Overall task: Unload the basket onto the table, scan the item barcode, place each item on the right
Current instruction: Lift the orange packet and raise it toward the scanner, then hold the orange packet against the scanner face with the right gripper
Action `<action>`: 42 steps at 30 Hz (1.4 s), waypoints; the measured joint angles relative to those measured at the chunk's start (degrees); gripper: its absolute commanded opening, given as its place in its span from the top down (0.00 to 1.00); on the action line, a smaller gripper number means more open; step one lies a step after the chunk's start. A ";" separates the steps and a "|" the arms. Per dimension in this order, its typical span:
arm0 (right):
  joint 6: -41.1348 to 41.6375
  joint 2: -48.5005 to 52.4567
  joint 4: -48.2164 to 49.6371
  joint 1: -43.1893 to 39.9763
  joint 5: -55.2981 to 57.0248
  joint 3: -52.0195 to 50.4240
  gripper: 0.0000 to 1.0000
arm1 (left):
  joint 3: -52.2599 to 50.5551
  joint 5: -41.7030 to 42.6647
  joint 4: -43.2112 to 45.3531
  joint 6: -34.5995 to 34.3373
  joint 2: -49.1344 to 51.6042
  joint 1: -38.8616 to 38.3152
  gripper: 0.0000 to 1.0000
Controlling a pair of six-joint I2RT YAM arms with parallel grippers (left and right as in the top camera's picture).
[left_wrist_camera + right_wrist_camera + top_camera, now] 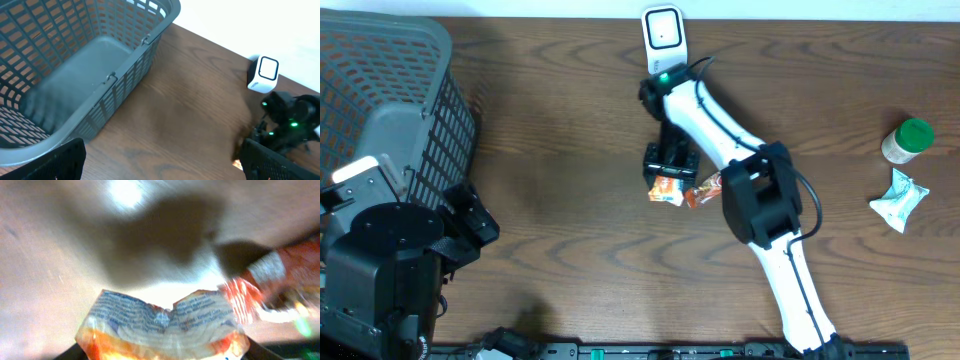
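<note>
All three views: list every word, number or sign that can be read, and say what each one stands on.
No text can be quoted from any view.
On the orange packet: lines of blue small print on a pale panel, too blurred to read.
On the green-lidded jar: label too small to read.
On the white and green pouch: print too small to read.
On the white scanner: no lettering visible.
</note>
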 measured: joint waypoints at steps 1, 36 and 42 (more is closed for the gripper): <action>-0.94 0.00 -1.42 -0.52 -0.83 0.42 0.48 | 0.00 0.02 -0.02 0.02 0.00 0.00 0.02; -12.70 0.20 24.96 -4.28 21.77 22.84 0.64 | 0.00 0.00 0.00 0.02 0.00 0.00 0.02; -17.77 0.20 40.68 -4.33 26.97 22.25 0.63 | 0.00 0.00 0.00 0.00 0.00 0.00 0.02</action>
